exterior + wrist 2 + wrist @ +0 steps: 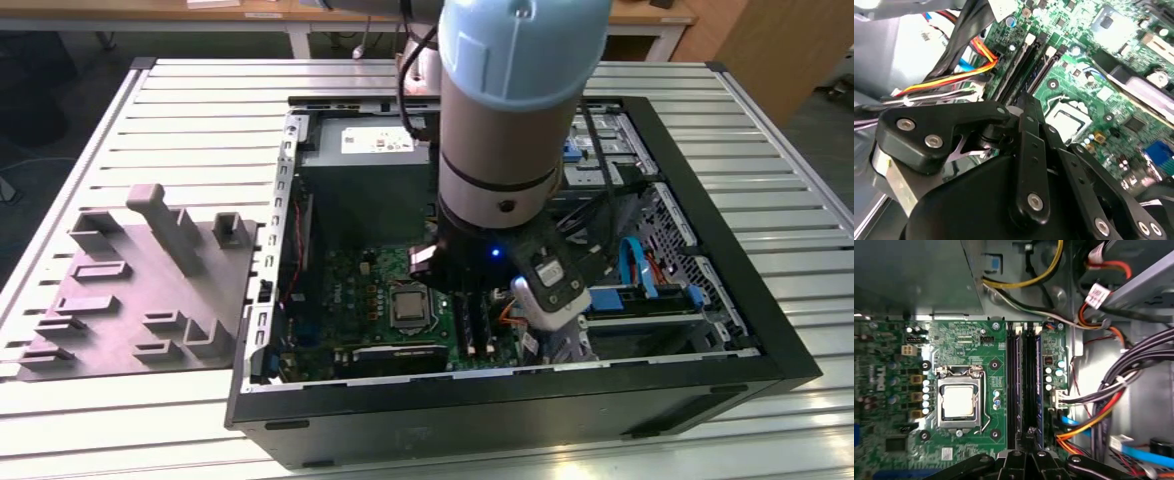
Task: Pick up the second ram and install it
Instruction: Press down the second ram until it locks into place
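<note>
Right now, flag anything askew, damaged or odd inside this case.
Nothing stands out. The gripper hangs over the memory slots beside the processor socket on the motherboard; cables lie bundled alongside, none visibly across the slots.

Pale-blue and silver arm (514,110) — black pincer (1026,107) linkages, silver screws, seemingly small blue light.

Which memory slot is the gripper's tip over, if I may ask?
The second black slot out from the CPU socket; the gripper overlaps its end.
</note>
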Robot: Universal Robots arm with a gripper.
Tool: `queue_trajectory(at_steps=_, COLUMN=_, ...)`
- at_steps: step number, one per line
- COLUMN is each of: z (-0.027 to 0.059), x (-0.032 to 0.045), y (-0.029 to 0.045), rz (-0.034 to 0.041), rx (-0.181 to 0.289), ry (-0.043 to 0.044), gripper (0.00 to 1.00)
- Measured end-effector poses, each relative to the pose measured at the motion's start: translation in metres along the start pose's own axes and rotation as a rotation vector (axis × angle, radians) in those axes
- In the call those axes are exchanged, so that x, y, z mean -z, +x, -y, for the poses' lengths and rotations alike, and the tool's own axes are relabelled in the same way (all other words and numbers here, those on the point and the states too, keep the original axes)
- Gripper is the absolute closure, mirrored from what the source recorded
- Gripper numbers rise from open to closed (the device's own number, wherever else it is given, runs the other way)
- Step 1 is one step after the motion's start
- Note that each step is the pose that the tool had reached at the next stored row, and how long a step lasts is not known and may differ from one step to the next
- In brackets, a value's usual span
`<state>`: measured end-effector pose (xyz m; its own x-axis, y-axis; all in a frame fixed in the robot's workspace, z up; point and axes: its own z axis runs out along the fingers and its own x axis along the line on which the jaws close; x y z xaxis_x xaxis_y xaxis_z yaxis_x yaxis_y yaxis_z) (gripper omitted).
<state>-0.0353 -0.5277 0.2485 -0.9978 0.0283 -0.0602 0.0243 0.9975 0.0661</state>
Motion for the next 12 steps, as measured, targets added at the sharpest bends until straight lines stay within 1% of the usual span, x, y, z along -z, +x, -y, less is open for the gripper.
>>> queue_trajectory(at_steps=2, z=-0.0004, x=0.0065, y=-0.0004, rz=-0.0001, rx=0.0, ry=0.0002, gripper=0.9)
queue_trajectory(at_steps=3, z=-0.0005, x=0.008, y=-0.0005, rz=0.0, rx=0.0, ry=0.0001, gripper=0.9)
queue_trajectory(at_steps=9, z=-0.0007, x=0.0082, y=-0.0006, rz=0.0, rx=0.0, ry=0.0, gripper=0.9)
queue_trajectory(at_steps=12, z=-0.0052, x=0.0078, y=-0.0004, rz=-0.0001, rx=0.0, ry=0.0, gripper=0.9)
